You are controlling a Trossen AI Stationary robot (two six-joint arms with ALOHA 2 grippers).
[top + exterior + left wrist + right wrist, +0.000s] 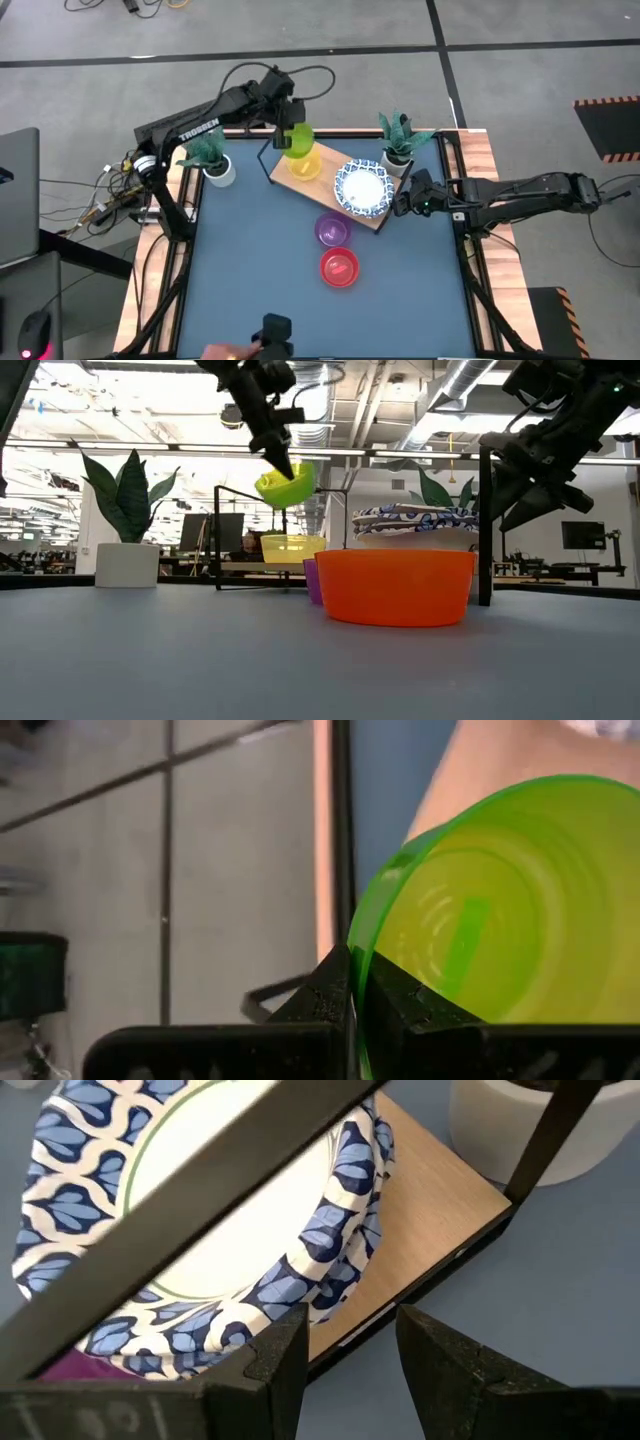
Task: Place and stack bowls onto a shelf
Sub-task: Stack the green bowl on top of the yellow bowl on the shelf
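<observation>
Left tool [285, 131] grips green bowl [298, 139] above shelf [322, 183]; right tool [402, 198] released.

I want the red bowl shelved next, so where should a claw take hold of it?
Grip the red bowl by its rim, coming straight down from above. It sits upright and open on the table, beside the purple bowl, so pinch the rim on the side away from that one.
</observation>
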